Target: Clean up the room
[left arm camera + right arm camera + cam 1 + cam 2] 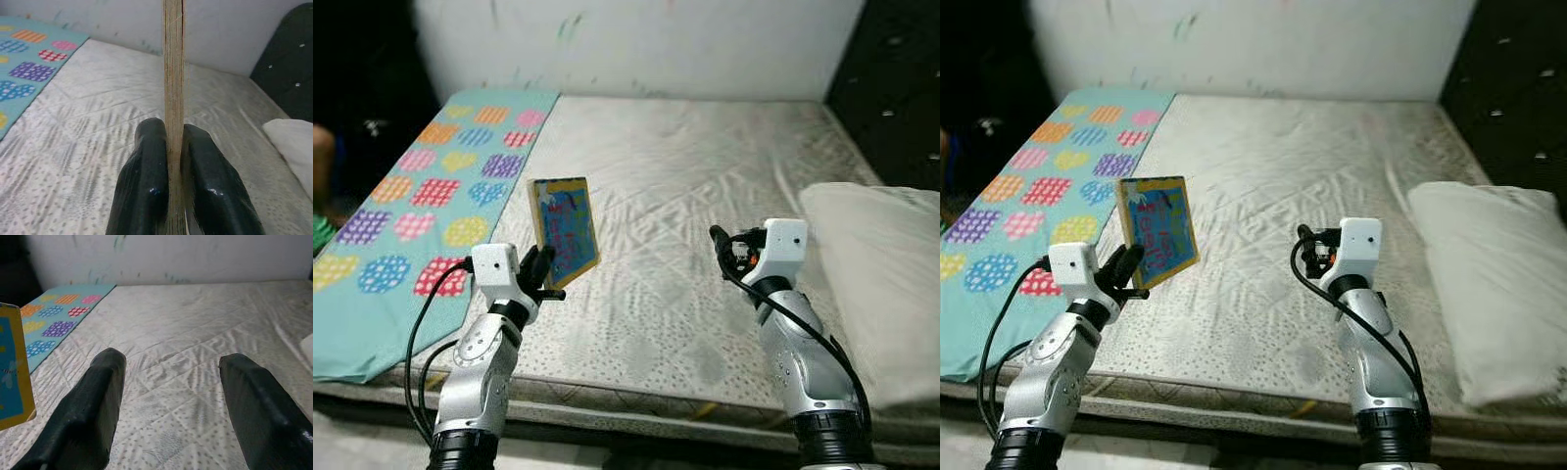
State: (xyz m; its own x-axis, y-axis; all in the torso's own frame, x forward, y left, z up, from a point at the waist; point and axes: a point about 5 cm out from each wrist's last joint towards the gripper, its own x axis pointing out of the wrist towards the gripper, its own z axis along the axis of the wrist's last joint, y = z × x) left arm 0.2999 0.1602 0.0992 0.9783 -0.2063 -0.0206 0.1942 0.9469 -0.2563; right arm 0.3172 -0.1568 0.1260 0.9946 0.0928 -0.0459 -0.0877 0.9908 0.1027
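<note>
A thin picture book point(564, 227) with a blue cover and yellow border is held upright above the mattress point(685, 176). My left gripper point(546, 264) is shut on its lower edge. In the left wrist view the book's page edge point(173, 58) stands between the two fingers point(146, 171). My right gripper point(722, 247) hovers open over the middle of the mattress with nothing between its fingers point(93, 401). In the right wrist view the book point(12, 372) shows off to one side.
A teal blanket point(431, 196) with coloured hearts covers the mattress's left side. A white pillow point(886, 274) lies at the right. A dark headboard point(891, 78) rises at the right and a white wall point(636, 39) at the back. Something skin-toned point(321, 162) shows in the dark at far left.
</note>
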